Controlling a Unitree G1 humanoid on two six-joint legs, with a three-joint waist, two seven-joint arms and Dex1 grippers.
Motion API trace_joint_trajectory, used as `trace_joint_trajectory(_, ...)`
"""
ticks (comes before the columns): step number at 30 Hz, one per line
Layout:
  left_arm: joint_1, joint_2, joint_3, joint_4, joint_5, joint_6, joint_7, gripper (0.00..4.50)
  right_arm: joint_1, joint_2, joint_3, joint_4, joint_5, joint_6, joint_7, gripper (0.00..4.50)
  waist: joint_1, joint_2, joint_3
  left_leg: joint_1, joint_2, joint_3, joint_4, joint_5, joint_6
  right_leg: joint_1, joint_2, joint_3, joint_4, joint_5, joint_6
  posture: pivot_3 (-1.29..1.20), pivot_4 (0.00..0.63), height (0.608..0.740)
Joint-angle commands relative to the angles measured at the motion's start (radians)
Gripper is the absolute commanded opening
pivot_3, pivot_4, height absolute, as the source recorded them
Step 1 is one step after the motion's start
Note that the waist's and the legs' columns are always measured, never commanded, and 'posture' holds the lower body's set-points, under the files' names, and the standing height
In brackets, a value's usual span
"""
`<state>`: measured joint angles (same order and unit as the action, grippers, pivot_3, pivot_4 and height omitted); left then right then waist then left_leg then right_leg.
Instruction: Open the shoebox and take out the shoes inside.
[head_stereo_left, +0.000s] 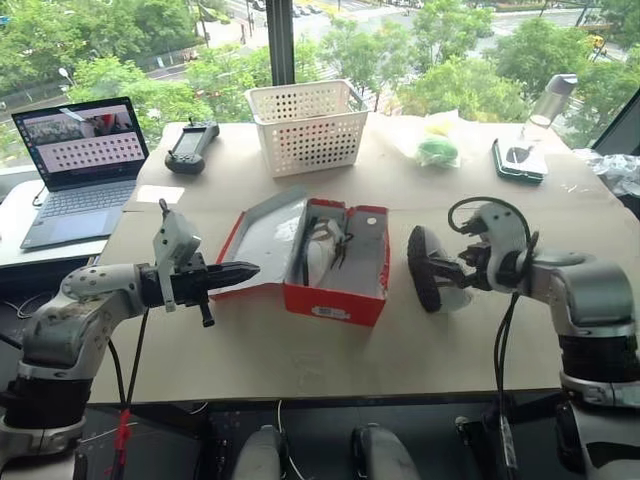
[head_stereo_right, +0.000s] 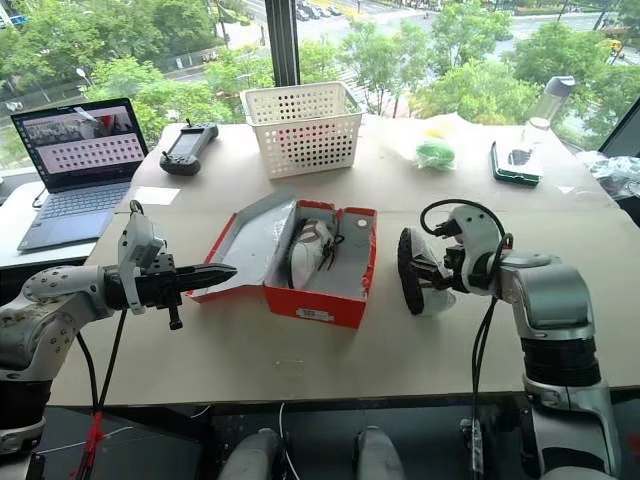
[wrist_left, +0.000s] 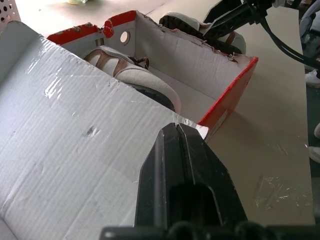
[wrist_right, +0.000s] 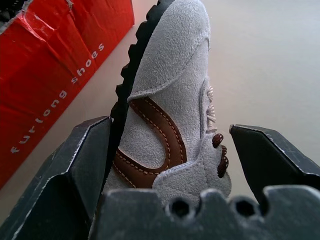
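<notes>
The red shoebox (head_stereo_left: 335, 300) lies open mid-table, its lid (head_stereo_left: 265, 240) folded out to the left with the grey-white inside facing up. One of the shoes (head_stereo_left: 320, 255), white with dark laces, lies inside it. The other shoe (head_stereo_left: 428, 270) stands on its edge right of the box, black sole toward the box. My right gripper (head_stereo_left: 455, 272) is open around it. In the right wrist view one finger (wrist_right: 85, 150) lies against the sole and the other stands just clear of the laces. My left gripper (head_stereo_left: 250, 269) is shut, its tip (wrist_left: 177, 131) at the lid's near edge.
A white perforated basket (head_stereo_left: 308, 125) stands behind the box. A laptop (head_stereo_left: 80, 160) and a black controller (head_stereo_left: 190, 147) are at the back left. A bagged green object (head_stereo_left: 436, 150), a bottle (head_stereo_left: 545, 110) and a dark case (head_stereo_left: 518, 160) are at the back right.
</notes>
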<state>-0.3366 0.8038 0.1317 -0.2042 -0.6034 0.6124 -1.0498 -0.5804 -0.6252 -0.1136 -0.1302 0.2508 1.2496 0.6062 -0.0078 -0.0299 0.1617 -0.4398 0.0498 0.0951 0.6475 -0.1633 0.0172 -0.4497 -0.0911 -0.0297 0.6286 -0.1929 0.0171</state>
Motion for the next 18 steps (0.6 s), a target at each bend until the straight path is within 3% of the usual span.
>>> trace_joint_trajectory(1,-0.013,0.003,0.009,-0.017,-0.003,-0.015,-0.002,0.00,0.022,0.044,-0.057,0.026,0.058,0.100,-0.015,4.45,0.004,0.000,0.000,0.000,0.000,0.000,0.000,0.000,0.000,0.001,0.000,-0.001,-0.001,0.000,0.000,0.00,0.150,0.733)
trace_joint_trajectory(4,-0.017,0.002,0.008,-0.014,0.000,-0.017,-0.002,0.00,0.028,0.038,-0.048,0.025,0.062,0.096,-0.029,4.45,0.010,0.000,0.000,0.000,0.000,-0.001,0.000,0.000,0.000,0.001,0.000,-0.001,-0.001,0.000,0.000,0.00,0.150,0.733)
trace_joint_trajectory(8,-0.026,-0.002,0.005,-0.007,0.007,-0.020,-0.002,0.00,0.021,0.026,-0.037,0.045,0.053,0.048,-0.046,3.43,0.012,0.000,0.000,0.000,0.000,-0.001,0.000,0.000,0.000,0.002,0.000,-0.002,-0.002,0.000,0.000,0.00,0.150,0.733)
trace_joint_trajectory(13,-0.030,-0.005,0.003,-0.004,0.011,-0.021,-0.001,0.00,0.002,0.018,-0.031,0.028,0.073,0.044,-0.048,1.76,0.014,0.000,0.000,0.000,0.000,-0.003,0.000,0.000,0.000,0.003,-0.001,-0.004,-0.002,0.000,0.000,0.00,0.150,0.733)
trace_joint_trajectory(18,-0.033,-0.008,-0.001,-0.004,0.016,-0.022,-0.001,0.00,-0.020,0.020,-0.041,0.021,0.095,0.046,-0.050,1.76,0.016,0.000,0.000,0.000,0.000,-0.003,0.001,0.000,0.000,0.004,-0.002,-0.006,-0.003,0.000,0.000,0.00,0.150,0.733)
